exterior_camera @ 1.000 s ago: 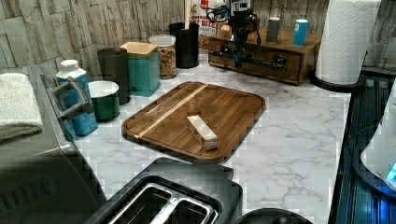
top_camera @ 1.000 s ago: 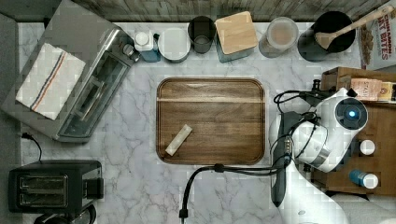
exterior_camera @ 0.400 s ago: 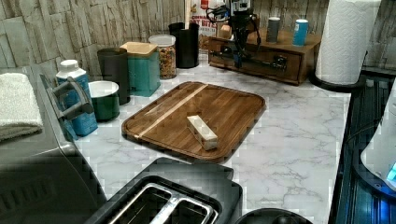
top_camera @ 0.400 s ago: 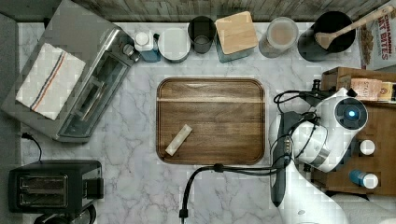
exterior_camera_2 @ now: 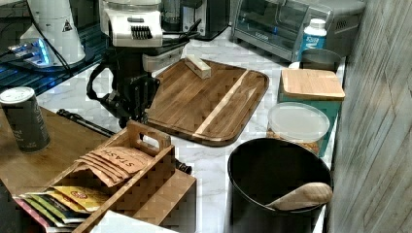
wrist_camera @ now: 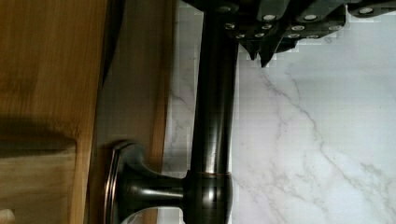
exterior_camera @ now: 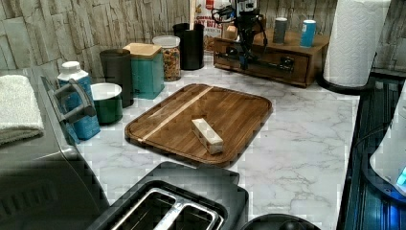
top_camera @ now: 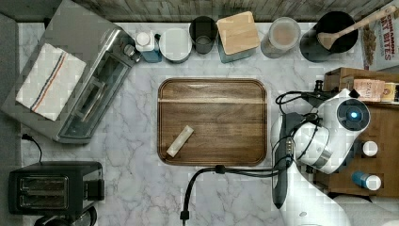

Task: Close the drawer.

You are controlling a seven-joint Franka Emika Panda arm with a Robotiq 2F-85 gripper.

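Note:
The drawer (exterior_camera: 270, 66) sits in the low wooden cabinet (exterior_camera_2: 34, 160) at the top view's right. Its front (wrist_camera: 135, 84) lies close under the cabinet top's edge, and its inside is hidden. A dark bar handle (wrist_camera: 212, 116) runs along the front, and the handle (exterior_camera: 282, 61) also shows in the left view. My gripper (wrist_camera: 261, 52) hangs in front of the drawer with its fingertips together, right beside the handle bar on the counter side. In the right view the gripper (exterior_camera_2: 130, 115) points down at the cabinet's front edge.
A dark rounded wooden tray (top_camera: 211, 122) with a pale block (top_camera: 180, 141) lies mid-counter. Jars and canisters (top_camera: 239, 35) line the back wall. A tea box (exterior_camera_2: 114, 165) and cans (exterior_camera: 308, 32) stand on the cabinet. A paper towel roll (exterior_camera: 356, 43) stands beside it. A black cable (top_camera: 226, 172) crosses the marble.

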